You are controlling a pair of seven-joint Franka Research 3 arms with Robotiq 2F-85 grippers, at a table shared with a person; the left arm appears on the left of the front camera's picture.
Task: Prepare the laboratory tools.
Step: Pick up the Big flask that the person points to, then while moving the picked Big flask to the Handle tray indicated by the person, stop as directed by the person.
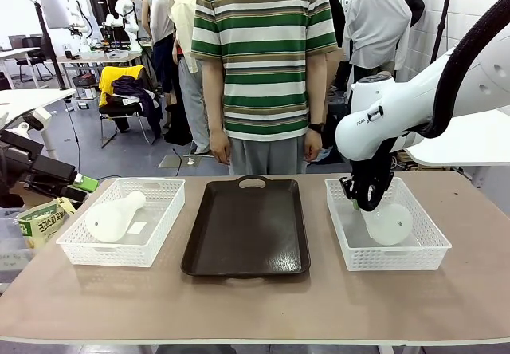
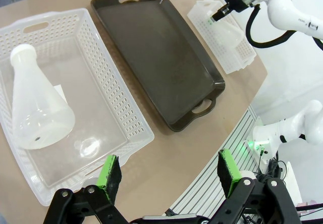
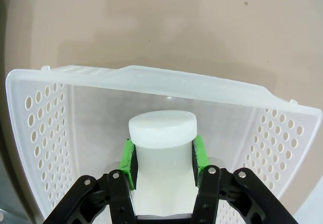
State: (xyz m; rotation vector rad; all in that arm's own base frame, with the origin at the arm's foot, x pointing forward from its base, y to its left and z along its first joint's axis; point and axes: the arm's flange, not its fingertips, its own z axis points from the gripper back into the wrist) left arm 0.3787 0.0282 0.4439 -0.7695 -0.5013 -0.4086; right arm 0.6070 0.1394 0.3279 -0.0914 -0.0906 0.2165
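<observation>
One milky-white conical flask [image 1: 114, 218] lies on its side in the left white lattice basket [image 1: 159, 234]; the left wrist view shows this flask [image 2: 35, 108] with its neck pointing away. My left gripper [image 2: 169, 176] hangs open by the table's left edge, beside that basket, holding nothing. The second flask [image 1: 389, 224] lies in the right basket [image 1: 430, 246]. My right gripper [image 1: 365, 202] reaches down into that basket and is shut on the flask's neck [image 3: 162, 148], green pads [image 3: 129, 158] pressing both sides just below the rim.
A dark brown rectangular tray [image 1: 247, 226] lies between the two baskets. A person in a striped shirt [image 1: 263, 51] stands at the far side, hands down. A green-and-white carton [image 1: 41, 220] sits at the table's left edge beside my left arm.
</observation>
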